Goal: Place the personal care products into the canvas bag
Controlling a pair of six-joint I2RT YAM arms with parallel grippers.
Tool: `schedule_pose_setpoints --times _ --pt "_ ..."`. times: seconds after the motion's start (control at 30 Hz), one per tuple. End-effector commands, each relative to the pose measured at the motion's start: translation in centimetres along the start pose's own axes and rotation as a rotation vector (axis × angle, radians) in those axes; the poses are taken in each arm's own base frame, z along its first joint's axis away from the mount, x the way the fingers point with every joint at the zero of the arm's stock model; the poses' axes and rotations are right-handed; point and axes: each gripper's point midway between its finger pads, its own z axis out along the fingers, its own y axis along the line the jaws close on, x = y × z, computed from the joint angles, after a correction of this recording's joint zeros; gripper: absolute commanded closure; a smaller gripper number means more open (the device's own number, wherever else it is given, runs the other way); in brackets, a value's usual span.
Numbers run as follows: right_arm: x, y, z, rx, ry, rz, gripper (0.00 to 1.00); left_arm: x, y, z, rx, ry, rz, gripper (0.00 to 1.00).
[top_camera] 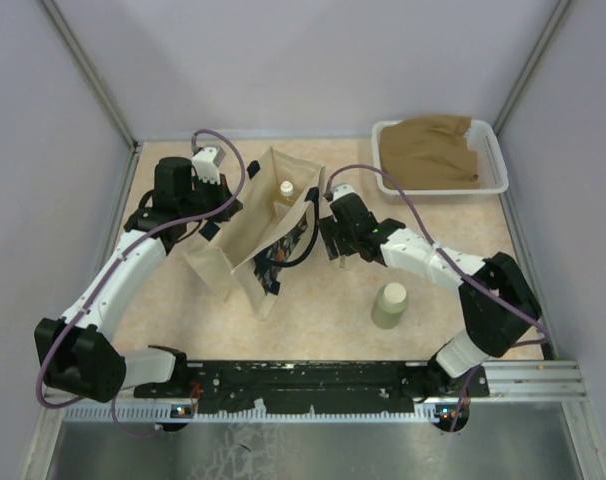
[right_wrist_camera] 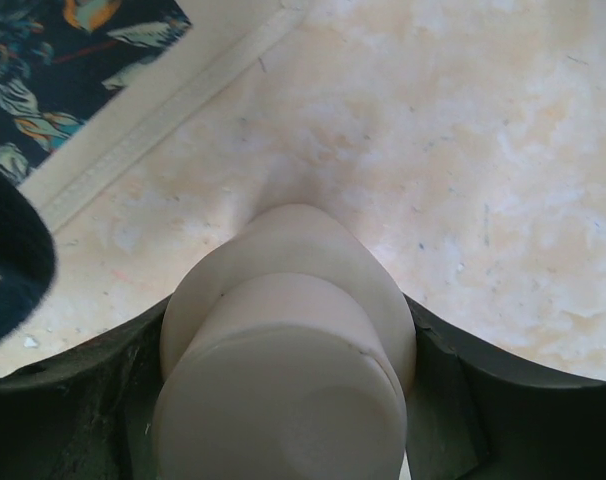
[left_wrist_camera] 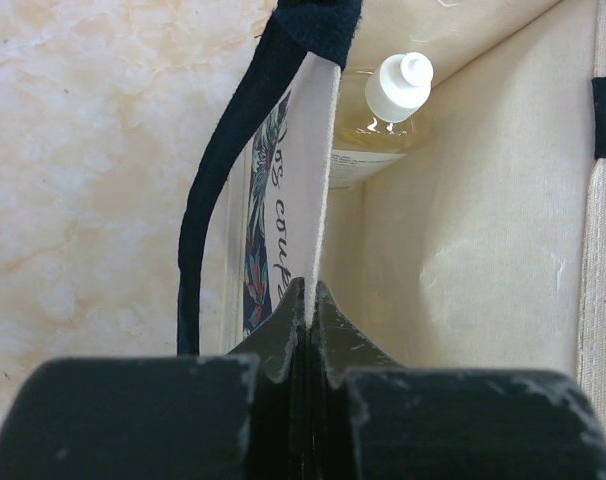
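Nearest to the arm bases, we see the pale green cylinder standing upright on the tabletop. It is alone, at about 4 o'clock from the bag and well apart from it.

A little further out, the right tool reaches toward 9 o'clock, close to the bag's printed side. Its wrist view shows the cream bottle lying between its fingers, white cap toward the camera. Both fingers press against the bottle's sides, so this tool is clamped on it. We cannot tell whether the bottle touches the tabletop below.

The canvas bag stands open in the middle, with its mouth facing up. Its long axis runs from about 7 o'clock to 1 o'clock. The left tool comes in from 9 o'clock with its fingers pressed together on the thin fabric edge of the bag's rim. Just beside that pinch, a navy handle loops down outside the printed wall.

Inside the bag, at its 1 o'clock end, the clear bottle of amber liquid leans in the far corner against the beige lining, white cap up. From above we see its cap and the top of its body.

Farthest away, at 2 o'clock, a white tray holds a crumpled brown cloth.
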Motion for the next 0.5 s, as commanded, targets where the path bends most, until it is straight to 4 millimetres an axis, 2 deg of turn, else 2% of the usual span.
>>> schedule_pose_setpoints --times 0.0,0.1,0.2,0.33,0.47 --pt "-6.1 -2.5 -5.2 0.104 -0.185 0.029 1.0 -0.6 -0.4 -0.2 0.015 -0.03 0.012 1.0" --pt "-9.0 -4.4 -9.0 0.184 -0.235 0.015 1.0 -0.5 -0.3 -0.1 0.013 -0.027 0.011 1.0" --pt "-13.0 -4.9 -13.1 0.19 -0.338 0.013 1.0 -0.5 -0.4 0.0 0.016 -0.027 0.009 1.0" --pt "-19.1 -3.8 -18.7 0.086 -0.567 -0.005 1.0 -0.4 -0.6 0.3 0.031 -0.027 0.003 1.0" --pt "-23.8 -1.8 -22.9 -0.031 -0.753 -0.06 1.0 -0.2 -0.7 0.5 0.04 -0.02 0.0 1.0"
